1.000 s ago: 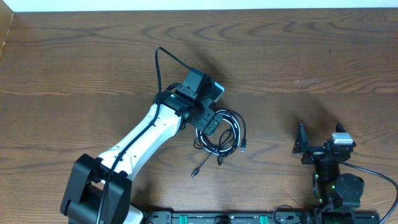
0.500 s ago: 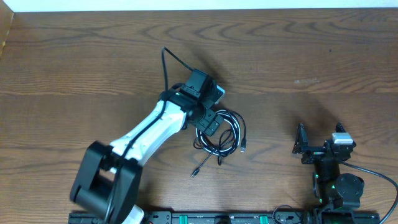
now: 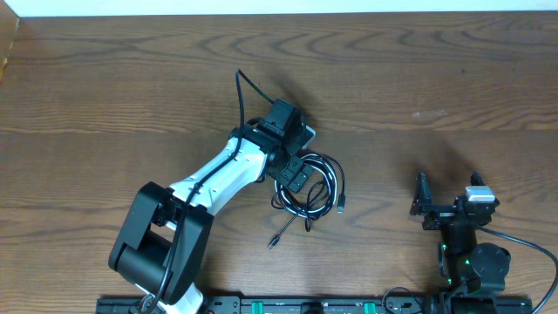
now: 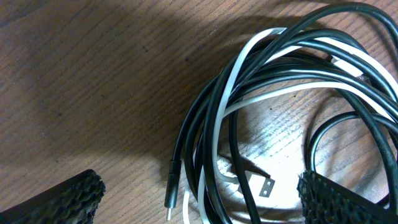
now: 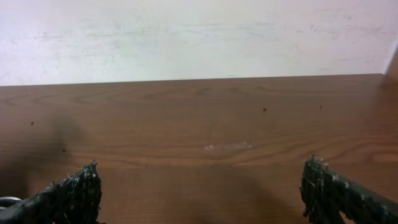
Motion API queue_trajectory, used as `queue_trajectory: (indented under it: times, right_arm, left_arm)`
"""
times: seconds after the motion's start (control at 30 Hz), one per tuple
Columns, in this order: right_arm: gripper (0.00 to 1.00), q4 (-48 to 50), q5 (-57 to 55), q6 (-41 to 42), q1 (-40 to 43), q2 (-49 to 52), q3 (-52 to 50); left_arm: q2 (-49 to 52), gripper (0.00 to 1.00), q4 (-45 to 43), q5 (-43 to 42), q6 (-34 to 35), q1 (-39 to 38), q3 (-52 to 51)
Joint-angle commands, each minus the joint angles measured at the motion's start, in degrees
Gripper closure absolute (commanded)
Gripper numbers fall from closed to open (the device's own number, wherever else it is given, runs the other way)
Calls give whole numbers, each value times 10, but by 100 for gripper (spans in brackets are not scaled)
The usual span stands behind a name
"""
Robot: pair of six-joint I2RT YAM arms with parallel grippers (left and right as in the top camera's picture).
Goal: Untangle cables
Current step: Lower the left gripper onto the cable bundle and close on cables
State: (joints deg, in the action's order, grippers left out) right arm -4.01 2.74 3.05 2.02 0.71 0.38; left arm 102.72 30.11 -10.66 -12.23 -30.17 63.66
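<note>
- Overhead view: over the last second the left arm [image 3: 218, 173] has swung at its base and elbow, and its own thick lead [image 3: 241, 92] has shifted rightward. The left gripper [image 3: 295, 168] stays over the upper-left edge of the cables [image 3: 316, 187], which have not stirred.
- I take this as lining up for a first pick; no strand is separated yet.
- Left wrist view: the fingers stand spread wide with nothing in them. They straddle the bundle, where a white cable [image 4: 261, 43] threads among black loops and a silver plug [image 4: 266, 185] lies between the pads.
- The right gripper [image 3: 425, 199] sits well apart at the near right of the table [image 3: 131, 87], also wide and empty.
- Hidden: from above, the gripper body covers part of the coil. The wrist view cuts the loops off at right and bottom, and which strand crosses which is hard to tell.
</note>
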Motion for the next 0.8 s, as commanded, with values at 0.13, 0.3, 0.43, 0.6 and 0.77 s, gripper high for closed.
queue_trajectory:
  times: [0.13,0.3,0.43,0.6,0.77]
  right_arm:
    - [1,-3,-7,8,2,-4,0]
    - [1,-3,-7,8,2,-4,0]
    - [1,-3,-7,8,2,-4,0]
    - [1,-3,-7,8,2,-4,0]
    - [1,-3,-7,8,2,-4,0]
  left_arm:
    - [17,2,-1,-3,0,-1,-6]
    - [17,26,0,-3,0,-1,-6]
    - [18,27,0,-3,0,-1,-6]
    - [18,27,0,-3,0,-1,-6]
    - [18,42,0,-3,0,-1,-6]
